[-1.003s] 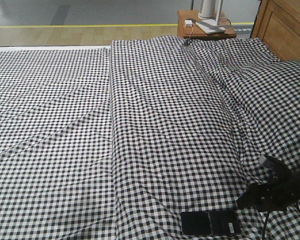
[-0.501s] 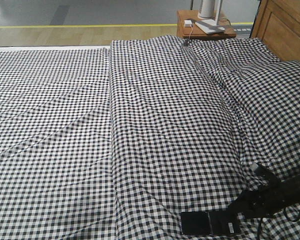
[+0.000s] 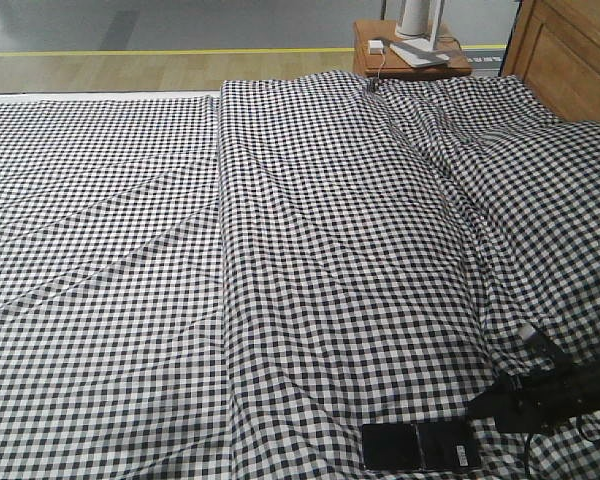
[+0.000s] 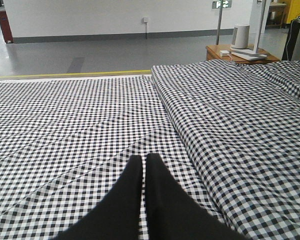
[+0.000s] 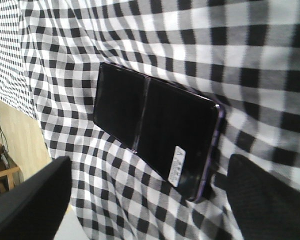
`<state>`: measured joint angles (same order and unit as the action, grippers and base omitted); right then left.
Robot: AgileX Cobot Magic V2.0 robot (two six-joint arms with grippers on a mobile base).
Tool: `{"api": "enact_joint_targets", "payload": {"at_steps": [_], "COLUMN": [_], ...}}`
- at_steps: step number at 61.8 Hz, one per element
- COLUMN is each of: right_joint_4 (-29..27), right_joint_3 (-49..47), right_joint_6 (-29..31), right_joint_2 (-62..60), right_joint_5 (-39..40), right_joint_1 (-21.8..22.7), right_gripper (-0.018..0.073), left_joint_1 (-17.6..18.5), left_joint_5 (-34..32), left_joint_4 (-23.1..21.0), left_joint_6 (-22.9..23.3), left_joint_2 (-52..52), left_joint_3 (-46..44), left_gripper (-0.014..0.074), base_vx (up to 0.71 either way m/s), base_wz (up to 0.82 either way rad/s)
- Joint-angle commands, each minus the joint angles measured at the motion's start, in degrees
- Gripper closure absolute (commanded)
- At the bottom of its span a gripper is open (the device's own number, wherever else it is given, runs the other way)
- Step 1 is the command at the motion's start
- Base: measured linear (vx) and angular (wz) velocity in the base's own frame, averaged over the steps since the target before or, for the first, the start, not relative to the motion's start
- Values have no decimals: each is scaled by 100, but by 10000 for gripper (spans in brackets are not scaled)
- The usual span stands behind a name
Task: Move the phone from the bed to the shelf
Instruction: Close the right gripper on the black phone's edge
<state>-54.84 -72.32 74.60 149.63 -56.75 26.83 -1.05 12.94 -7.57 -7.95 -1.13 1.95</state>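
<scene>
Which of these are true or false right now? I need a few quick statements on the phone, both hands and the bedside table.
1. The phone lies flat on the bed. True.
2. The right hand is shut on the phone. False: it is open, with one finger on either side of the phone.
3. The left hand is shut and holds nothing. True.
4. The phone rests on the bedside table. False: the table is at the far end by the headboard, and the phone is on the checked fabric at the near edge.
</scene>
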Motion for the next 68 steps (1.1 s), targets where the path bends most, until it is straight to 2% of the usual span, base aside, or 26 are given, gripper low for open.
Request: {"api": "enact_joint_targets", "payload": {"at_steps": [1, 26, 52, 68], "right_joint_4": [-284, -560, -1640, -1708], "right_joint_3": [-46, -46, -46, -46], "right_joint_6": [229, 507, 1029, 1045], "right_joint_2": [-234, 423, 1031, 1251], "right_joint_5": [-401, -547, -1071, -1147], "right_joint_1": [51, 43, 43, 43], "right_gripper": [-35, -35, -35, -25], "left_joint_1": [16, 16, 16, 16], "left_joint_5": [-389, -389, -389, -389], "left_joint_4": [-34, -34, -34, -34], "left_joint_6": [22, 22, 22, 22], "left_joint_2": [-29, -29, -29, -29], "left_joint_3": [3, 3, 3, 3], "left_gripper": [596, 596, 596, 596], "base_vx": [0, 0, 0, 0], "base_wz": [0, 0, 0, 0]}}
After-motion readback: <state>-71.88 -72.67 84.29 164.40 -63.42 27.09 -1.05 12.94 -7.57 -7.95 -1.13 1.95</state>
